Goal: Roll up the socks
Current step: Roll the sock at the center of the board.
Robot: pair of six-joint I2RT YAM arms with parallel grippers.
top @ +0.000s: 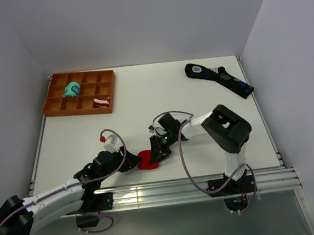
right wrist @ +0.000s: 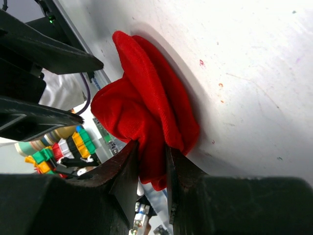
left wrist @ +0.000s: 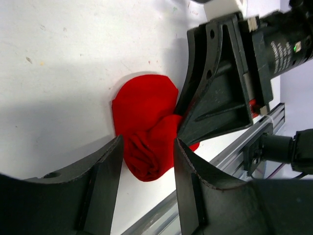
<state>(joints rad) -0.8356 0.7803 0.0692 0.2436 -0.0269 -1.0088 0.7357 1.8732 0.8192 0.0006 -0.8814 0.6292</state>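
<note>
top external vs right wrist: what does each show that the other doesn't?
Only top external: the orange tray at the far left, with a teal bundle and a striped bundle in separate compartments; the black socks at the far right; both arms down to their bases.
Only right wrist: the grip itself, close up, with the right hand shut on a fold of the red socks.
Both: the red socks bunched near the near edge, the left hand open beside them, and the white table.

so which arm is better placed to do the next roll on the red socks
Right, probably: the right tool is shut on the red socks, while the left tool is open, gripping nothing.
</note>
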